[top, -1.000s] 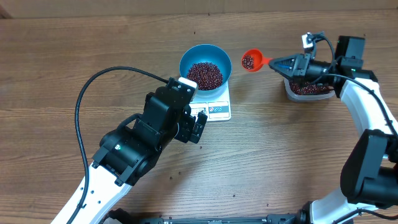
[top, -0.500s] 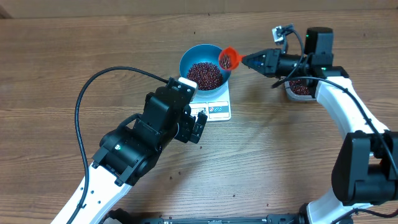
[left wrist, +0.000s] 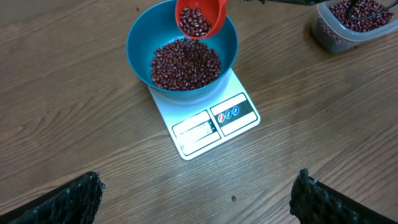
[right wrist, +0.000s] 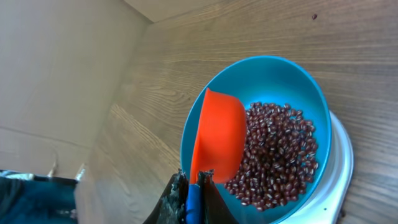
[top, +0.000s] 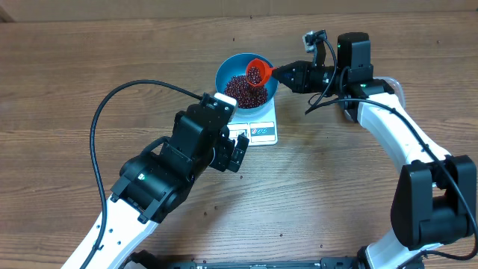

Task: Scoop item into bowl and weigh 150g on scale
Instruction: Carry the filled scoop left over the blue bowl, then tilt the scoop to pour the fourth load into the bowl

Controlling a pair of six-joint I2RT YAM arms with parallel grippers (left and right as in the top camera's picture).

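I see the blue bowl (left wrist: 140, 43) standing upright on the white scale (left wrist: 208, 121), covering its rear part. The scale's front strip, with the display window and blue-marked buttons, shows in front of the bowl. The scale lies flat on the wooden surface (left wrist: 74, 143). A loose heap of small dark red beans (left wrist: 185, 65) covers the bowl's bottom. More beans sit in an orange scoop (left wrist: 200, 17) above the bowl, near its rim.

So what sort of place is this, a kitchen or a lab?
Probably a robotics lab bench, not a kitchen: a cabled left arm and a right arm work at a wooden table, where a white scale carries a blue bowl of beans.
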